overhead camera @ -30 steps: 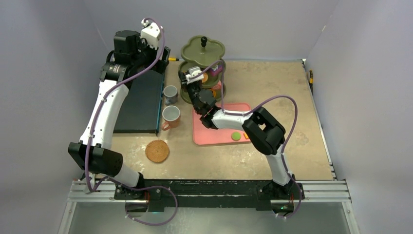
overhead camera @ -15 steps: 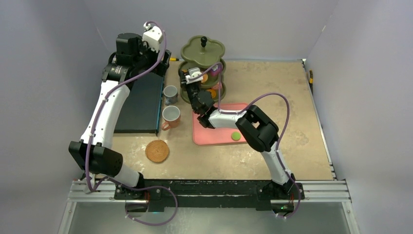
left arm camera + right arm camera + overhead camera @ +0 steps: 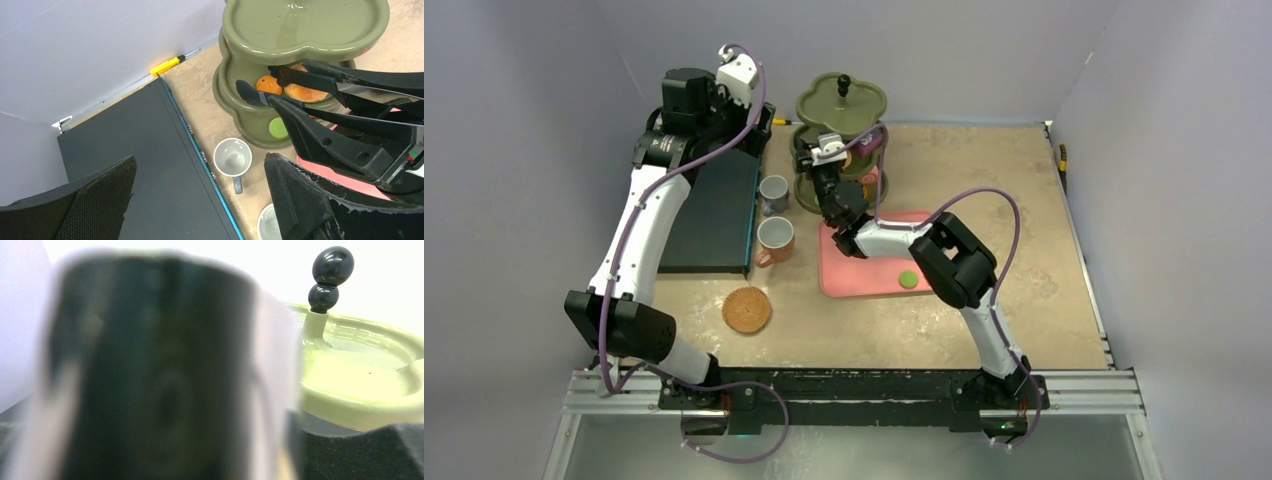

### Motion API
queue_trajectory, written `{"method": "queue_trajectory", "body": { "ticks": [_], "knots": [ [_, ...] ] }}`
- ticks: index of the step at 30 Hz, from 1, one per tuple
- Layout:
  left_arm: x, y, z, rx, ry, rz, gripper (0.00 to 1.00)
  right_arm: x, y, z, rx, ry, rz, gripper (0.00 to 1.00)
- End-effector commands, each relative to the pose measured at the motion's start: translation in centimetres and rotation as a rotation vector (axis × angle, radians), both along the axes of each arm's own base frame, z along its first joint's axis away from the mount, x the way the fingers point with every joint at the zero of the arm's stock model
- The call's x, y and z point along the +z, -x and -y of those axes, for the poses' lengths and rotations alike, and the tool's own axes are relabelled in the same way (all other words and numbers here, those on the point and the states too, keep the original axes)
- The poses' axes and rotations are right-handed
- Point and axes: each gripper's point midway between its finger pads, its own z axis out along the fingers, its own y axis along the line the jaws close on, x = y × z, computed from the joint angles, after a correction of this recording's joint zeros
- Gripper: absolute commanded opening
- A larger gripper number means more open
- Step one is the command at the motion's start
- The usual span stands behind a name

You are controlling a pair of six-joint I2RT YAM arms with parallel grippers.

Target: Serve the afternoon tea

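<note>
My right gripper [image 3: 827,180] is part open, holding the black tongs [image 3: 350,130]. Their tips reach into the middle tier of the green tiered stand [image 3: 841,102], on either side of an orange round [image 3: 270,84] next to a bun-like sweet [image 3: 302,93]. A green round [image 3: 278,127] lies on the lowest tier. Another green round [image 3: 908,279] lies on the pink tray [image 3: 849,282]. The grey mug [image 3: 773,190] and the orange mug [image 3: 775,238] stand left of the stand. My left gripper [image 3: 200,200] is open and empty, high above the grey mug [image 3: 232,159].
A black board [image 3: 709,210] lies at the left, under my left arm. A round woven coaster [image 3: 746,309] lies near the front. A yellow-handled tool [image 3: 165,65] lies by the back wall. The blurred tongs [image 3: 150,375] fill most of the right wrist view.
My right arm has pushed the tongs further into the stand's middle tier, and its elbow has shifted left. My left gripper moved slightly, then held still.
</note>
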Motion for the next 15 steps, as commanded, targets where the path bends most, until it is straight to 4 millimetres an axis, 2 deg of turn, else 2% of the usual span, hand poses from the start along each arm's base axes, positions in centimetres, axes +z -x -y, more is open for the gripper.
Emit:
{"method": "queue_trajectory", "body": {
  "ticks": [1, 4, 7, 13, 14, 15],
  "knots": [
    [2.1, 0.4, -0.4, 0.002, 0.003, 0.071, 0.99, 3.5, 0.5, 0.5, -0.001, -0.082, 0.07, 0.59],
    [2.2, 0.4, -0.4, 0.002, 0.005, 0.072, 0.99, 4.4, 1.2, 0.8, 0.013, -0.088, 0.076, 0.59],
    [2.1, 0.5, -0.5, 0.005, 0.004, 0.072, 0.99, 5.7, 2.9, 1.4, 0.04, -0.09, 0.088, 0.59],
    [2.4, 1.0, -0.7, 0.008, -0.002, 0.08, 0.99, 4.5, 7.8, 3.5, 0.088, -0.06, 0.016, 0.59],
    [2.5, 1.1, -0.6, 0.006, -0.001, 0.083, 0.99, 4.0, 8.6, 4.1, 0.091, -0.055, -0.009, 0.59],
    [2.6, 1.2, -0.7, 0.007, 0.0, 0.083, 0.99, 4.2, 9.5, 4.8, 0.095, -0.066, -0.022, 0.59]
  ]
}}
